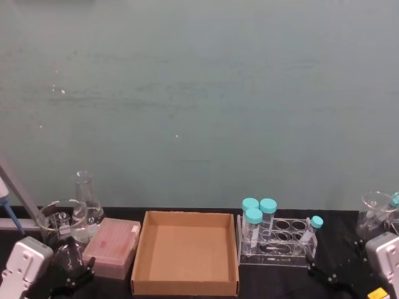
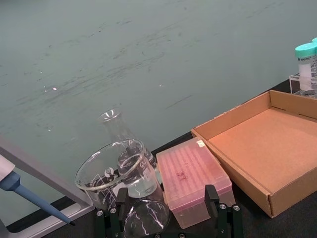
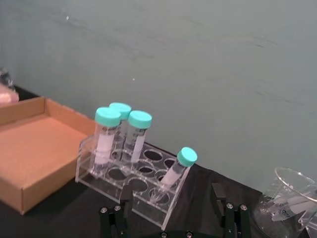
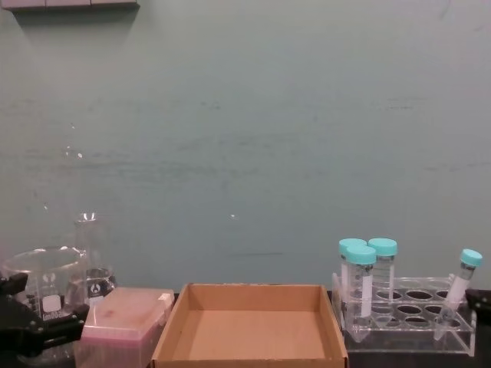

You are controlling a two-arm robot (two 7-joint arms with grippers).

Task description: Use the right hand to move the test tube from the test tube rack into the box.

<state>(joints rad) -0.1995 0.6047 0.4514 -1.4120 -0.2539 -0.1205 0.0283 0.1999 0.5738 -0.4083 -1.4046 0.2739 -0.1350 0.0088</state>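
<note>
Closest in, the right hand (image 3: 171,198) sits low at the table's near edge, just in front of the test tube rack (image 3: 89,171). The right wrist view shows its black fingers (image 3: 125,198) spread wide, gripping nothing. The test tube (image 3: 173,171) leans in a hole at the rack's end farthest from the box (image 1: 138,252). Three fatter teal-capped tubes (image 1: 259,215) stand at the end beside the box.

The left gripper (image 2: 167,191) sits low on the left, also spread wide, with a large glass beaker just ahead of its fingers. Just past it lies a pink plastic box (image 2: 193,171). The left wrist view shows a blue pipette tip (image 2: 20,191).

Farther back stand a cone flask (image 1: 84,196), and another beaker (image 1: 376,212) on the right. The table (image 1: 280,280) is black. The wall (image 1: 199,93) is scuffed blue-green.
</note>
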